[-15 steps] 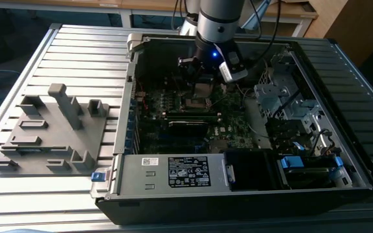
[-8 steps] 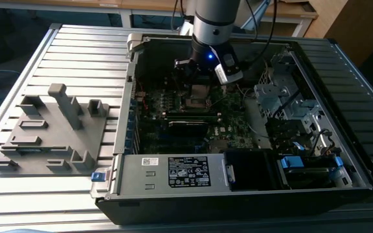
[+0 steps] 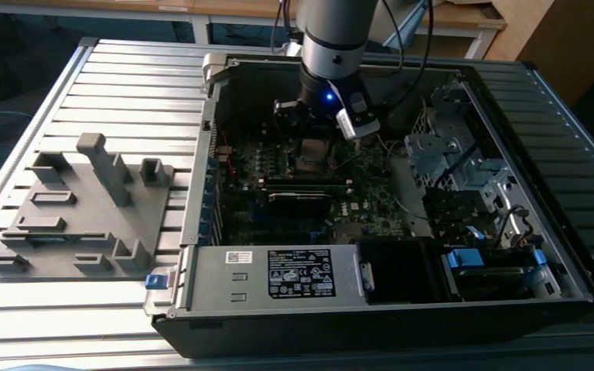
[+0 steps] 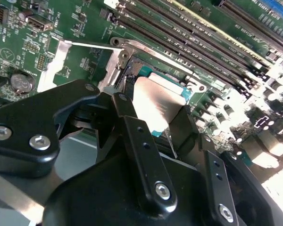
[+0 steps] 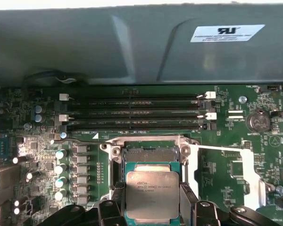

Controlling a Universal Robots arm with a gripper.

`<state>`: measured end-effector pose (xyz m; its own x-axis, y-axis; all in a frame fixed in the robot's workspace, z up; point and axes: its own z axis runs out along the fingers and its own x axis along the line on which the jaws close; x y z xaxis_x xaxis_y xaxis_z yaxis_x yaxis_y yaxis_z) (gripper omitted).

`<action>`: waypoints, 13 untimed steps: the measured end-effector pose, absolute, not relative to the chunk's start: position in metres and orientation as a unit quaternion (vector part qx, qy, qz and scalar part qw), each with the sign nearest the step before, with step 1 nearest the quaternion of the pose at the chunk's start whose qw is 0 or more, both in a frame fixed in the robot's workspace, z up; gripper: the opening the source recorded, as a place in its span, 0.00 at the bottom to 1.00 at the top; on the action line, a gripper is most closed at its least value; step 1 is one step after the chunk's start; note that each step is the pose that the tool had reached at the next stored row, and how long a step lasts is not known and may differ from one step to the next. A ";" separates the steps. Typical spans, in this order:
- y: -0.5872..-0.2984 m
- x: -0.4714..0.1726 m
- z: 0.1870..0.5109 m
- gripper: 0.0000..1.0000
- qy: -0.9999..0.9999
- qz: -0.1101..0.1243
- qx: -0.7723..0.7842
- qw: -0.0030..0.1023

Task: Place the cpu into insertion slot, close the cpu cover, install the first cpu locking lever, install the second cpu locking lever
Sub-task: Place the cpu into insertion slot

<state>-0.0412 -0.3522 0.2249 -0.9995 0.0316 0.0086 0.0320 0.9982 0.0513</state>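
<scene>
In the upper centre of the exterior view, the end effector (image 3: 312,130) pinches the cpu (image 5: 152,190) flat, with the open insertion slot (image 5: 151,153) just beyond its fingertips.

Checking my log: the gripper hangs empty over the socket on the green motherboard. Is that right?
Not empty. In the first wrist view the gripper is shut on the chip, gripping it by two opposite edges over the socket on the green motherboard.
</scene>
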 end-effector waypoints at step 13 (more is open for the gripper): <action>-0.346 -0.043 0.216 0.54 -1.000 -0.025 -0.016 0.004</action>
<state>-0.0426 -0.3456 0.2161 -0.9995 0.0316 0.0086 0.0319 0.9983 0.0489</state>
